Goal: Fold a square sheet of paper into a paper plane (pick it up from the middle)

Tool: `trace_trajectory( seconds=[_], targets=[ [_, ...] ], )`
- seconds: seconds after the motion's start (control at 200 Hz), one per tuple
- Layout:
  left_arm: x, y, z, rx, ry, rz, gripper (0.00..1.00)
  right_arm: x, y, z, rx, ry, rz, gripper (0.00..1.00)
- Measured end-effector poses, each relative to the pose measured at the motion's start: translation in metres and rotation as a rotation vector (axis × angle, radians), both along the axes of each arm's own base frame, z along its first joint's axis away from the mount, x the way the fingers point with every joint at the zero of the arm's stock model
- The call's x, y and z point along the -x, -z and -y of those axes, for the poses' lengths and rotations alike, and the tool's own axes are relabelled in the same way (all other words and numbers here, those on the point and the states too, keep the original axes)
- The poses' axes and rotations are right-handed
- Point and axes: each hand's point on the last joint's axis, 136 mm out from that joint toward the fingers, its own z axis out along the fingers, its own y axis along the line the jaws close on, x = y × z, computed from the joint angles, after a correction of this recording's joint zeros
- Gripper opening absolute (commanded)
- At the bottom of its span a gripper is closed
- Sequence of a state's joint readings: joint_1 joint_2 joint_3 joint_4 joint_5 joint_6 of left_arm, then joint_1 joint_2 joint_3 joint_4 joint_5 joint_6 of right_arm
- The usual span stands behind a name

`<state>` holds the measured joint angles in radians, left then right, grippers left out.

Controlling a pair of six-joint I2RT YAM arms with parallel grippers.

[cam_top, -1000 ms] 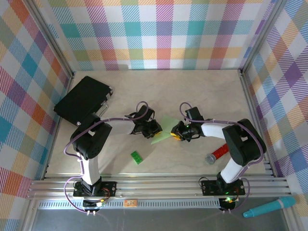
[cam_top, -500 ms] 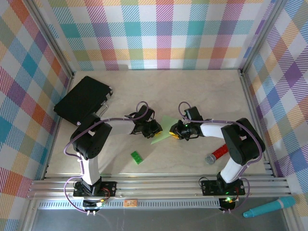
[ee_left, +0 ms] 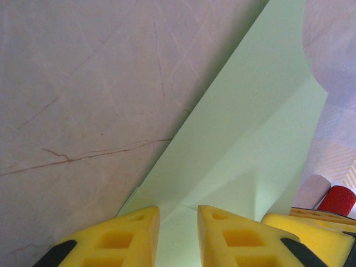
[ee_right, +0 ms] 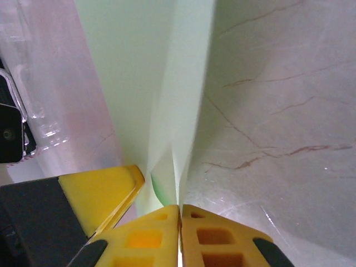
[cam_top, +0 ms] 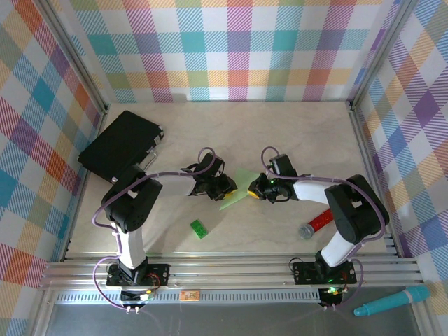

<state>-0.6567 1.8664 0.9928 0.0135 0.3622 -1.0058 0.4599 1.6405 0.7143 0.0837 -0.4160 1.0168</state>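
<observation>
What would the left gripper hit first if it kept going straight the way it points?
The pale-green paper: it lies right at the fingertips of the left gripper. Past it, probably the right gripper, though depth is unclear.

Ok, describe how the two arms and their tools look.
The left arm and right arm have black joints, white links and looping lilac cables. The left tool and right tool have yellow wedge fingers with moulded pockets, on black mounts.

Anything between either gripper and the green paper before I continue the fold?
Nothing visible. The pale-green folded sheet of paper lies between the parted fingers of the left gripper, and the right gripper is shut on its edge. The small bright-green toy brick lies apart, nearer the arm bases.
</observation>
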Motion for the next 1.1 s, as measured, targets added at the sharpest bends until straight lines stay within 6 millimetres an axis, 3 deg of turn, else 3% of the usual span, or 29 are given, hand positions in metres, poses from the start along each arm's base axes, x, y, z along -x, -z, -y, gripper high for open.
trace_trajectory(
  seconds=[0.235,0.375,0.535,0.86,1.105],
  targets=[
    [0.004,-0.014,-0.007,-0.019,0.049,0.064,0.40,0.001,-0.008,0.000,-0.002,0.002,0.010,0.04],
    [0.005,-0.039,-0.013,-0.072,0.141,0.206,0.50,0.005,-0.010,0.002,0.008,0.017,-0.017,0.04],
    [0.017,-0.059,-0.011,-0.186,0.299,0.390,0.53,0.003,-0.018,0.003,0.005,0.032,-0.030,0.04],
    [0.046,-0.037,-0.003,-0.454,0.605,0.581,0.53,-0.003,-0.029,0.009,-0.014,0.083,-0.084,0.05],
    [0.050,-0.029,0.010,-0.510,0.707,0.672,0.52,-0.003,-0.029,0.013,-0.032,0.107,-0.124,0.05]
  ],
)
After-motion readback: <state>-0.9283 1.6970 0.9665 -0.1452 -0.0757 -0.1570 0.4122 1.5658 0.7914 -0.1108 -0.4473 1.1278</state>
